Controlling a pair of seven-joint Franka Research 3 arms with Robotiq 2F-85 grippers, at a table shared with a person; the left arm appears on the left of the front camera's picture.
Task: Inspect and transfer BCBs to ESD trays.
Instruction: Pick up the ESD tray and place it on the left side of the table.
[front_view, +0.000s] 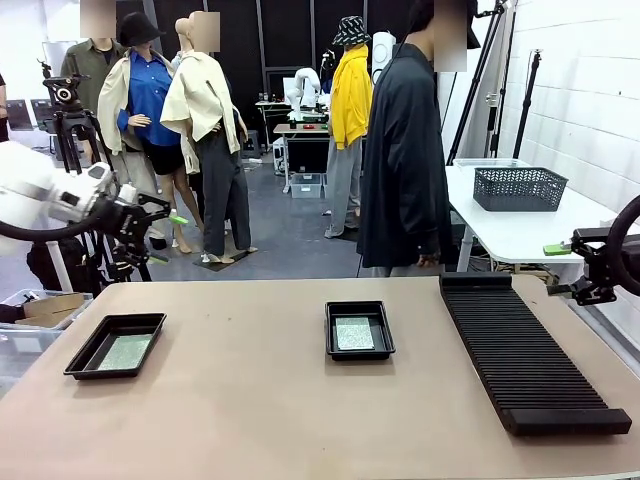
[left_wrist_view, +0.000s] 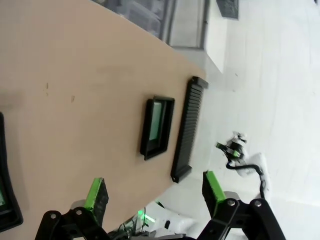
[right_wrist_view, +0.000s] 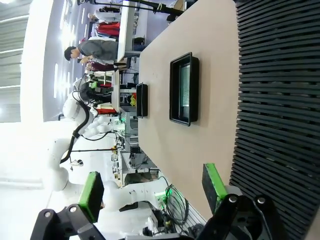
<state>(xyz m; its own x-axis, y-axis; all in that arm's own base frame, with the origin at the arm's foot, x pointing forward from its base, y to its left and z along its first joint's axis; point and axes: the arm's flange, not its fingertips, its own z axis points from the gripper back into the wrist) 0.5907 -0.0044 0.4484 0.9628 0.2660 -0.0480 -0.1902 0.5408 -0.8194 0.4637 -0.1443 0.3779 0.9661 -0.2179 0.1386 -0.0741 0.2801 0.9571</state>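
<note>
Already both ESD trays hold a board. On the counter (front_view: 300, 400), the left tray (front_view: 116, 345) sits near the robot's left edge with one of the BCBs (front_view: 125, 351) lying flat on its floor, and the middle tray (front_view: 359, 329) carries a second board (front_view: 354, 333), also flat and inside the rim. The two trays are well apart. To the right lies the long black ribbed rack (front_view: 530, 352), and as far as the front view shows, its slots look bare; no further boards stand in it or lie loose on the counter.

The left tool (front_view: 150, 232) hangs off the counter's left side, raised, its green-padded fingers (left_wrist_view: 95, 196) spread wide with nothing between them. The right tool (front_view: 572, 270) is likewise pulled back beyond the right edge, beside the rack, its fingers (right_wrist_view: 212, 181) wide apart and bare. A person in a dark coat (front_view: 404, 150) stands at the far side, hands not over the counter.

Judging from this layout, the transfer seems finished or close to it: each tray is filled, the rack appears emptied, and the right arm sits still, though the left is moving. What may remain is a final check of the boards, or the person bringing more; the pictures cannot say which.
</note>
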